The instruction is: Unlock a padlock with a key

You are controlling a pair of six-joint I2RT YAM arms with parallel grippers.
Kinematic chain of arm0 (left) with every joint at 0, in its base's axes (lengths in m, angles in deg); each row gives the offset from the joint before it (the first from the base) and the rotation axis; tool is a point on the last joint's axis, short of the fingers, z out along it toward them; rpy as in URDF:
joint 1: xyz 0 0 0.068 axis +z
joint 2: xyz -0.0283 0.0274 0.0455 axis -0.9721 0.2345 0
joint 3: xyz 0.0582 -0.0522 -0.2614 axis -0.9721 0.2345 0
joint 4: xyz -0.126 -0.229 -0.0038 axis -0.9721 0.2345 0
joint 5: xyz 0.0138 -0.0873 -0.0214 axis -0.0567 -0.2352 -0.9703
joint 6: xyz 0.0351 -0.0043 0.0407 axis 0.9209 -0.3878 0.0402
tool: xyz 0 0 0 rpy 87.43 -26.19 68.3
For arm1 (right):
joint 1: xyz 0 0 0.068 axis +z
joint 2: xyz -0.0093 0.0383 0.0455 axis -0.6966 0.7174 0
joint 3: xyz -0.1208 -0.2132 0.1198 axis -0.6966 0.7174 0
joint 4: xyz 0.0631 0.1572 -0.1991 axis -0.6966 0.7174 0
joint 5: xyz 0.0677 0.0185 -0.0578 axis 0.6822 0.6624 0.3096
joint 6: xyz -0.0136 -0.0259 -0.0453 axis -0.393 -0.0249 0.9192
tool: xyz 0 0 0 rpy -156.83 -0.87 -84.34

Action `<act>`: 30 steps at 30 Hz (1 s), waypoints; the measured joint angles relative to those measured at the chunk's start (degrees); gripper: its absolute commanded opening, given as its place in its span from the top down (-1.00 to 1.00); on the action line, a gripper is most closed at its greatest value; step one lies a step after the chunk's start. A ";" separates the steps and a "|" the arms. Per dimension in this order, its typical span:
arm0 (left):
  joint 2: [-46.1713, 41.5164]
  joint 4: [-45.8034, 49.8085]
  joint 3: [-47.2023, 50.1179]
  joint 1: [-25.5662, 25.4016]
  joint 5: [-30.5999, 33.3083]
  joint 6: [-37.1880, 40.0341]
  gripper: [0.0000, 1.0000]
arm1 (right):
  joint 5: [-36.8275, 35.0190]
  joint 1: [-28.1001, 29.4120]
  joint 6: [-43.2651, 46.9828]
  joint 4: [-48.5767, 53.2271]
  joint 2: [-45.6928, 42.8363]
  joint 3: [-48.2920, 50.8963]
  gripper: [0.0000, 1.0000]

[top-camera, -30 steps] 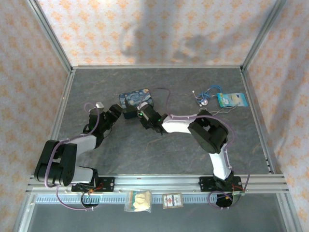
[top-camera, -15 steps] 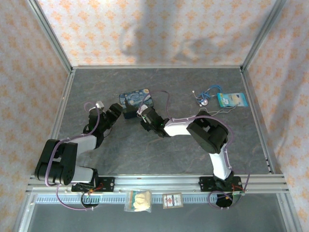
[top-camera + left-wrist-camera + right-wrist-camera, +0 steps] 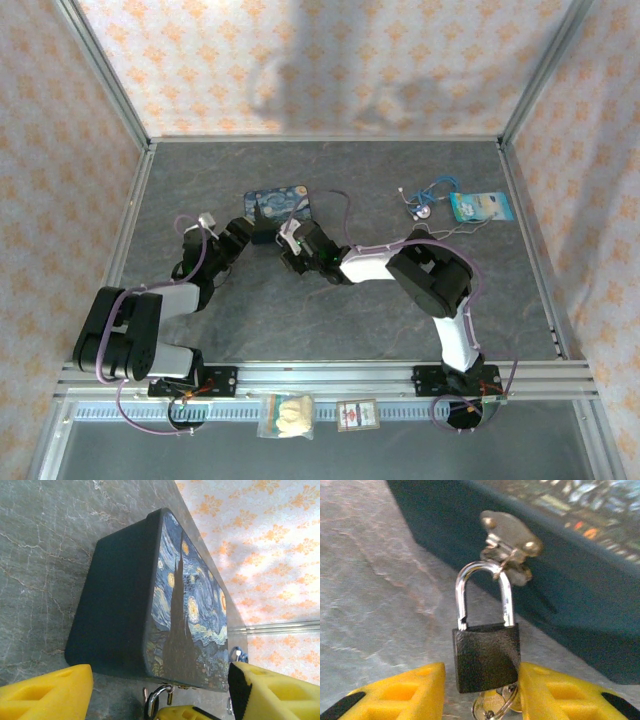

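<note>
Grey marbled tabletop fenced by orange-flowered wallpaper, and the landmark on it is the blue tin [image 3: 280,205], its lid painted with a swirling night sky and no words that I can make out. The padlock [image 3: 486,655] hangs against the tin's near side wall, its bright shackle hooked through the small metal hasp [image 3: 512,535] on that wall. Just under the dark body, away from the tin, sit the key [image 3: 487,706] and a thin ring; I cannot tell whether the key is seated in the lock. The right gripper [image 3: 482,692] straddles the padlock body, jaws apart: one yellow pad lies against its side and a sliver of gap shows on the other, so it does not look clamped. The left gripper [image 3: 160,690] waits on the near side of the tin, jaws spread wide with nothing in them. I would judge the padlock rigid and dense for its size yet light overall, and likely to swing on that hasp. Its matt, grainy body should offer better purchase than the polished shackle, so the flat faces seem the place to hold. The key looks thin and slick, best pinched at its head. No brand or lettering shows on the lock, and the print on the pale blue packet [image 3: 480,206] well off to the tin's right is too small to read.
</note>
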State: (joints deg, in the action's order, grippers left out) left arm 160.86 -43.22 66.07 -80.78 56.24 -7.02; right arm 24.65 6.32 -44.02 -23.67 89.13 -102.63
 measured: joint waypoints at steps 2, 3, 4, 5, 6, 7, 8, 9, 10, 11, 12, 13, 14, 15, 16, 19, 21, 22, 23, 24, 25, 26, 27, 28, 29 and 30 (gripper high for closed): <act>0.24 -0.20 0.00 0.02 -0.50 -0.02 -0.43 | 3.43 -0.15 -1.27 0.44 -0.13 0.00 0.17; 0.35 -0.28 0.00 0.17 -0.92 -0.02 -0.43 | 5.33 -0.33 -1.95 0.87 -0.24 0.00 0.17; 0.42 -0.37 0.00 0.28 -1.14 -0.02 -0.43 | 7.32 -0.52 -2.62 1.51 -0.35 0.00 0.17; 0.50 -0.48 0.00 0.42 -1.29 -0.02 -0.43 | 8.68 -0.70 -3.19 2.21 -0.48 0.00 0.17; 0.52 -0.55 0.00 0.63 -1.40 -0.02 -0.43 | 9.66 -0.96 -3.80 2.95 -0.70 0.00 0.15; 0.52 -0.59 0.00 0.68 -1.53 0.00 -0.43 | 10.21 -1.27 -4.33 3.63 -1.01 0.00 0.12; 0.52 -0.63 0.00 0.74 -1.55 0.00 -0.43 | 10.40 -1.60 -4.74 4.09 -1.31 0.00 0.07; 0.52 -0.63 0.00 0.76 -1.53 0.00 -0.43 | 10.60 -2.14 -5.27 4.57 -1.81 0.00 0.02; 0.52 -0.63 0.00 0.76 -1.53 -0.02 -0.43 | 10.56 -2.73 -5.75 4.81 -2.34 -0.02 -0.06; 0.52 -0.66 0.00 0.76 -1.53 -0.02 -0.43 | 10.45 -3.37 -6.16 5.18 -2.78 -0.11 -0.15; 0.52 -0.68 0.00 0.79 -1.55 -0.02 -0.43 | 10.08 -3.87 -6.38 5.88 -3.02 -0.57 -0.24; 0.50 -0.68 0.00 1.01 -1.60 -0.02 -0.43 | 9.38 -4.44 -6.67 6.67 -2.99 -1.53 -0.30; 0.52 -0.68 0.00 1.16 -1.68 -0.02 -0.43 | 8.76 -4.79 -6.80 7.34 -2.97 -2.32 -0.33; 0.50 -0.70 0.00 1.44 -1.79 -0.04 -0.43 | 7.96 -4.96 -7.15 7.82 -2.93 -3.26 -0.34; 0.50 -0.70 0.00 1.51 -1.84 -0.02 -0.43 | 7.32 -5.03 -7.58 8.20 -2.93 -4.13 -0.35; 0.28 -0.68 0.00 1.77 -1.95 -0.02 -0.43 | 4.76 -4.28 -9.49 9.03 -2.93 -5.62 -0.35; -0.22 -0.66 0.02 1.77 -1.95 0.00 -0.43 | 2.47 -3.34 -11.82 10.10 -2.93 -6.34 -0.35; -0.57 -0.66 0.07 1.77 -1.95 0.00 -0.43 | 1.31 -2.75 -13.42 10.93 -2.93 -6.88 -0.35; -0.81 -0.68 0.09 1.77 -1.92 0.00 -0.43 | 0.26 -2.21 -15.17 11.98 -2.91 -7.48 -0.35; -0.98 -0.66 0.09 1.77 -1.92 0.00 -0.43 | -0.63 -1.68 -17.00 13.11 -2.84 -8.24 -0.34; -1.09 -0.68 0.09 1.77 -1.92 0.00 -0.43 | -1.40 -1.16 -19.15 14.34 -2.62 -9.38 -0.34; -1.14 -0.66 0.09 1.77 -1.92 0.00 -0.43 | -2.01 -0.76 -20.96 15.13 -2.34 -10.43 -0.34; -1.16 -0.66 0.09 1.77 -1.92 0.00 -0.43 | -2.60 -0.37 -22.82 15.80 -2.05 -11.41 -0.34; -1.18 -0.68 0.09 1.77 -1.92 0.00 -0.43 | -3.19 -0.07 -24.55 16.28 -1.92 -12.07 -0.33; -1.18 -0.66 0.09 1.77 -1.92 0.00 -0.43 | -3.82 0.17 -25.70 16.57 -1.90 -12.31 -0.33; -1.18 -0.66 0.09 1.77 -1.92 0.00 -0.43 | -4.68 0.50 -26.93 16.90 -1.88 -12.48 -0.34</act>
State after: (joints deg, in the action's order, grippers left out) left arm 159.68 -43.87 66.16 -79.01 54.32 -7.02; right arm 19.97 6.82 -70.95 -6.78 87.25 -115.11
